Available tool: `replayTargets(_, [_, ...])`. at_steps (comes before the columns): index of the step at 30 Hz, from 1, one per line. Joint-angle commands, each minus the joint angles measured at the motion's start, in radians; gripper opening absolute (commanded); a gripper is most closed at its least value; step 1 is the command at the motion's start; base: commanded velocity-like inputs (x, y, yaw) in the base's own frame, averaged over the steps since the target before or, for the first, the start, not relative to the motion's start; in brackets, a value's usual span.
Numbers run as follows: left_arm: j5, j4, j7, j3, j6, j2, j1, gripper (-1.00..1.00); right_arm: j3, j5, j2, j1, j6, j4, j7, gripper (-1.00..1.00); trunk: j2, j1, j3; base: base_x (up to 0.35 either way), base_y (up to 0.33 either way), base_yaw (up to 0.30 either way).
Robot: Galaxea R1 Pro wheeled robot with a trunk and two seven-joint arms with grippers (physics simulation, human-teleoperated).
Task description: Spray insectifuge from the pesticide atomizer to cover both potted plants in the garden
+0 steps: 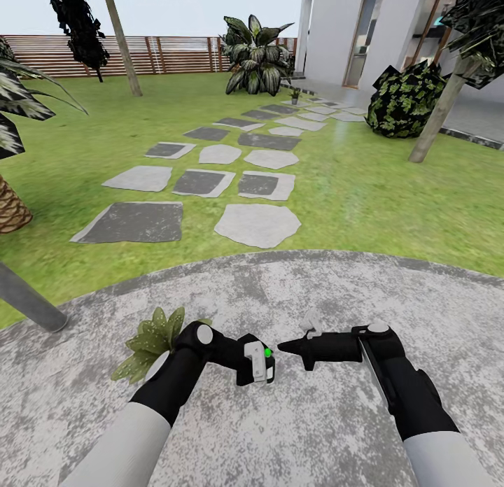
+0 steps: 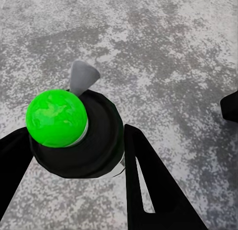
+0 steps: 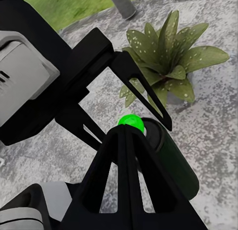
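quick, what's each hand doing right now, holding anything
Left hand: closed on the pesticide atomizer, fingers either side of the bottle.
Right hand: fingers together, apparently closed, holding nothing.

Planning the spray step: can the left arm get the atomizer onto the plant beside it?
Probably yes: the left gripper holds the atomizer, and the plant sits right by that arm with bare concrete between.

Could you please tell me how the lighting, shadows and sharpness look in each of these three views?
Head view: even, flat daylight, a glossy sheen on the lawn, no clear cast shadows, distant fence a bit soft. Left wrist view: the atomizer in the left gripper is crisp, its green cap slightly shiny; concrete looks blotchy. Right wrist view: the plant is fairly sharp, and the near fingers are featureless black.
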Motion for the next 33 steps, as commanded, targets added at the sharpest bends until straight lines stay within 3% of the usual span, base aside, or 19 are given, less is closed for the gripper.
replayTargets(1, [-0.003,-0.001,-0.004,0.000,0.007,0.000,0.000,-1.00,0.001,0.005,0.000,-0.001,0.008,-0.001,0.005,-1.00,0.000,0.000,-0.001,0.000,0.000,0.000])
replayTargets(22, [-0.001,-0.001,-0.006,0.000,0.006,0.000,0.000,-1.00,0.001,0.005,0.000,-0.001,0.008,-0.001,0.003,-1.00,0.000,0.000,-0.001,0.000,0.000,0.000])
replayTargets(28, [-0.001,-0.002,-0.059,0.001,0.006,0.000,0.000,-1.00,0.000,0.005,0.000,-0.001,0.008,0.001,0.003,-1.00,0.000,0.000,-0.001,0.000,0.000,0.000])
replayTargets(33, [-0.001,-0.007,-0.064,0.001,0.006,0.000,0.000,-1.00,0.001,0.005,0.000,-0.001,0.007,0.001,0.003,-1.00,0.000,0.000,-0.001,0.000,0.000,0.000])
